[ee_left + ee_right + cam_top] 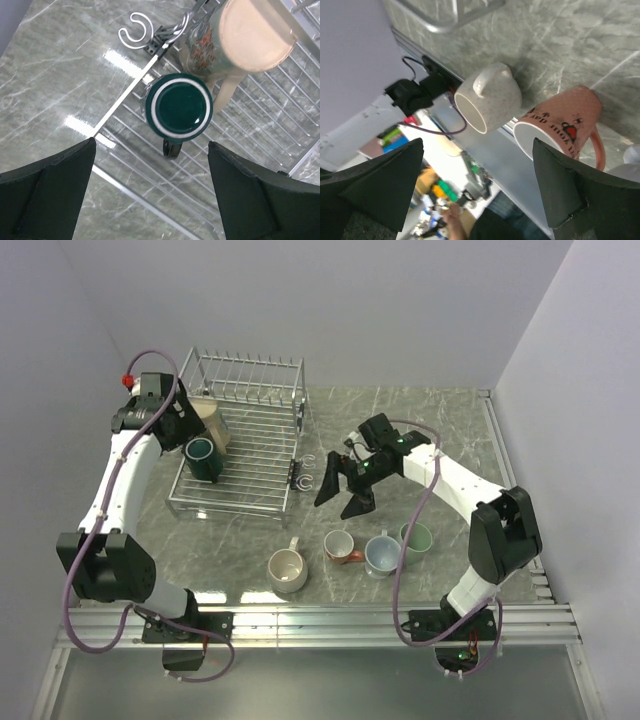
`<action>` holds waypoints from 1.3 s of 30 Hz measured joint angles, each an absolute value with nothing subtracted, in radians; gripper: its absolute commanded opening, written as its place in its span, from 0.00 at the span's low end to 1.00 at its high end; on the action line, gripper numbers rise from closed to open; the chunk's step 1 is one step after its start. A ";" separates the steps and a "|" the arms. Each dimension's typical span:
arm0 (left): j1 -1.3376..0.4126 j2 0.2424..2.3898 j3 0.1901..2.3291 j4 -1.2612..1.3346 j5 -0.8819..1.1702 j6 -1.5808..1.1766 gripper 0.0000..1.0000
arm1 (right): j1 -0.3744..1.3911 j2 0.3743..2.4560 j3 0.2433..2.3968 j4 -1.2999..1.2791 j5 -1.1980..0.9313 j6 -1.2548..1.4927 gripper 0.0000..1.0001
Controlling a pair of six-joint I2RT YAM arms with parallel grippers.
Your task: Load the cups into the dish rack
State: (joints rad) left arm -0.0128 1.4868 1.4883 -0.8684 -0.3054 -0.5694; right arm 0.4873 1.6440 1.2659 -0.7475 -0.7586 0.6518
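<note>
Count: six cups, one dish rack (250,455).

- In the rack, two: the tan mug (205,420), tilted, and the dark green mug (179,105), upside down on the wire floor just beside it.
- On the tabletop (450,430), four, mouths up in a loose row in front of the rack: cream mug (287,570), red-brown mug (340,545), blue-grey mug (383,554), pale green mug (417,537).

Your left tool (151,144) hangs over the dark green mug, spread wide and holding nothing. Your right tool (342,495) hovers above the tabletop near the cream and red-brown mugs, also spread wide and empty.

Handling, as a judgement: these look like glazed ceramic, so rigid, fairly heavy for their size, slick under the pads and likely to chip against the wire. Take each by the wall at the rim, one finger inside and one outside, on the side away from the handle. The cream mug is the widest, so a grip across its body looks doubtful.
</note>
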 measured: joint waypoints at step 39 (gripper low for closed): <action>-0.022 1.068 1.212 -1.047 -0.195 -0.673 1.00 | 1.009 1.922 1.410 -0.810 -0.329 0.491 0.00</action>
State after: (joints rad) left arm -0.0223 1.0679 1.2118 -1.0466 -0.1951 -0.6727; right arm 1.0092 1.9221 1.4097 -0.8104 -0.3286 0.4911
